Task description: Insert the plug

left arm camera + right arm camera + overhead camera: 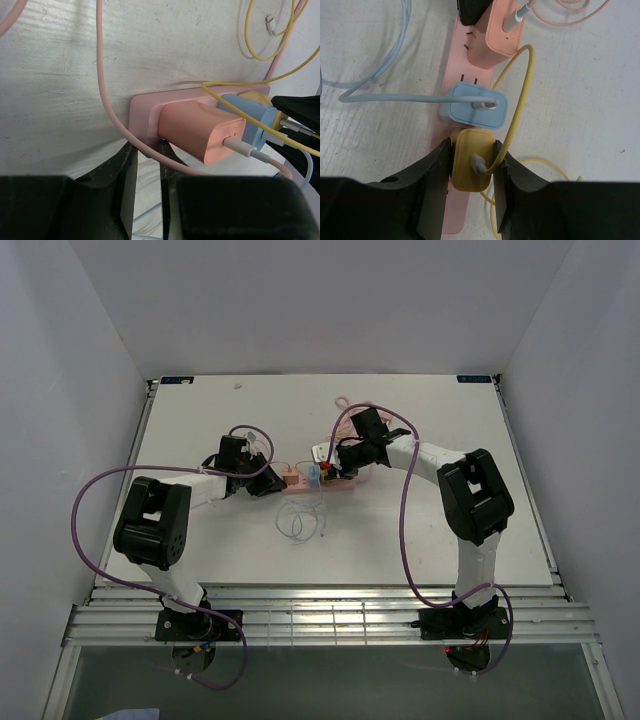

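- Three chargers are sitting in a row on the pink power strip, which is lying on the white table at the centre of the overhead frame.
- In the right wrist view I am seeing the pink charger at the top, the blue charger in the middle and the yellow charger just below it, touching the blue one.
- I am holding the yellow charger with the right gripper: its two fingers are pressing on the charger's opposite sides at lower centre of that frame.
- I cannot tell whether the yellow charger is sitting fully down in its socket.
- Its yellow cable is arching up and to the right, past the blue charger.
- At the bottom of the left wrist view, the left gripper is resting at the strip's end next to the pink charger.
- Its fingers are standing almost together with a narrow gap.
- A pink cable is running across in front of the strip's corner and over the fingers; I cannot tell whether the fingers are pinching anything.
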`<state>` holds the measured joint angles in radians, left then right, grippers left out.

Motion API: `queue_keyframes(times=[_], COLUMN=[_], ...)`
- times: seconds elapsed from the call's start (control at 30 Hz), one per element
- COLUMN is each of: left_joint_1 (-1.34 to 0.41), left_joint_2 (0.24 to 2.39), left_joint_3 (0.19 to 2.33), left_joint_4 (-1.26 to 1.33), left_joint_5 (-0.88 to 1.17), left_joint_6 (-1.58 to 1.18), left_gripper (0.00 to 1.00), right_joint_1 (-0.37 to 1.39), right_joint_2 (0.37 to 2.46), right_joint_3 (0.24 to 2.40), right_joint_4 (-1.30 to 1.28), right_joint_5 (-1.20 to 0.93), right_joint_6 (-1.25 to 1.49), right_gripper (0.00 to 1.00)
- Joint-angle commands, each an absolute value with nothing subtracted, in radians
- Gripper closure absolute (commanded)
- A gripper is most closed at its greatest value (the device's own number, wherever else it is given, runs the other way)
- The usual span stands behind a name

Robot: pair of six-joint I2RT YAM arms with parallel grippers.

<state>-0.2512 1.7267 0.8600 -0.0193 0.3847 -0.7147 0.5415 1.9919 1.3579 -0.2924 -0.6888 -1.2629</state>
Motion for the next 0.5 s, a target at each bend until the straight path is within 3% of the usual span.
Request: queue_keyframes(times=[0.0,0.2,0.47], left_joint_1=[-0.336,-0.342,-0.347], left_joint_2=[1.821,1.818,1.810], left_joint_3=[0.850,0.851,0.861], left_joint_4=[0.015,0.018,0.025], left_joint_5=[0.258,0.249,0.249], left_joint_6=[-0.721,-0.730,-0.724], left_gripper=[0.72,0.72,0.71], right_joint_1=[0.503,0.503,0.503], right_joint_2=[2.134,2.115,2.085], right_joint_3=[1.226,1.203,1.239], right_joint_4=[-0.571,-0.508,-0.511], right_joint_5=[-0.356,-0.342,-0.406], right_joint_6=[-1.260,-1.221,-1.180], right_gripper=[0.92,0.83,0.78])
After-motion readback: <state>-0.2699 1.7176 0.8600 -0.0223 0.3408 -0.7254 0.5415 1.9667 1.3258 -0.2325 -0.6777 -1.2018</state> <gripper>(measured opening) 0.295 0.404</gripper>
